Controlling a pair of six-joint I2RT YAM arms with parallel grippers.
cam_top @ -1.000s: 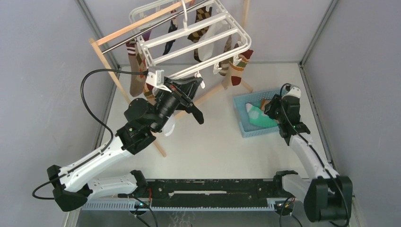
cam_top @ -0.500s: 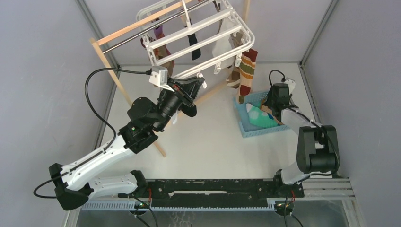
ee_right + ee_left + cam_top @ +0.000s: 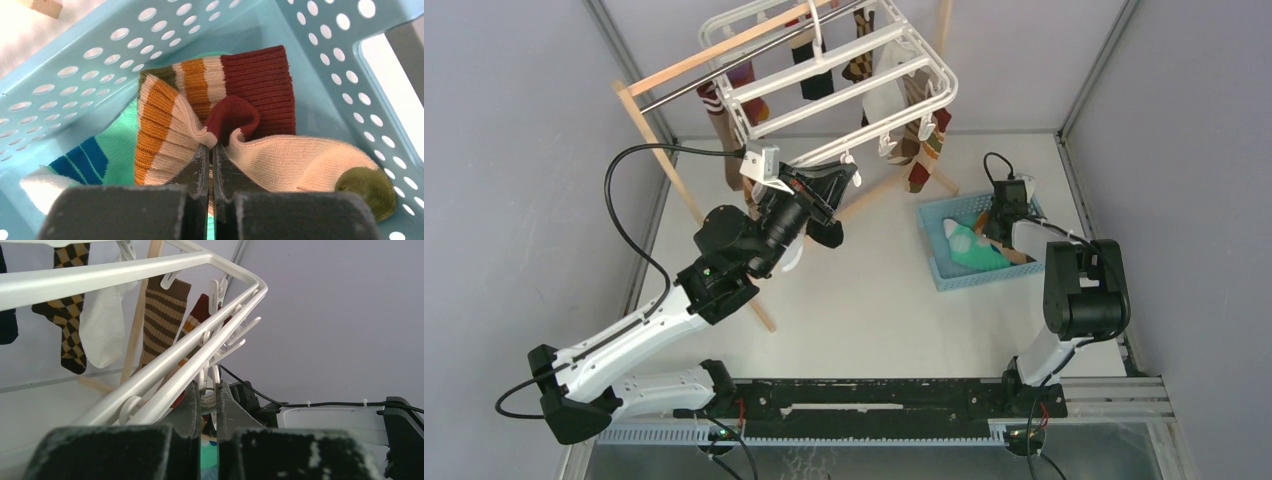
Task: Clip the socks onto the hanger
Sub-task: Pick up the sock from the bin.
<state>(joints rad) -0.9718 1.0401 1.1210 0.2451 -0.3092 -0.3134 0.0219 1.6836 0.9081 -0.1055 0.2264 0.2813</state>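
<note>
One white drying hanger (image 3: 100, 276), one wooden stand (image 3: 646, 132), one blue basket (image 3: 65, 87), several striped socks (image 3: 250, 75), one mint-green sock (image 3: 120, 145).

Cannot see most of the mint-green sock (image 3: 122, 145) on the basket (image 3: 45, 55) floor: buried under the brown and orange sock (image 3: 260, 75). Lose that sock's pinched fold between the tips of the right gripper (image 3: 210, 150). Lose the basket rim past every edge there. From above, cannot resolve fingertips inside the basket: hidden by the gripper. Lose the hanger (image 3: 150, 270) at the left wrist view's top and left edges. See only part of the clip (image 3: 214, 375), masked by the left gripper (image 3: 207, 390).
</note>
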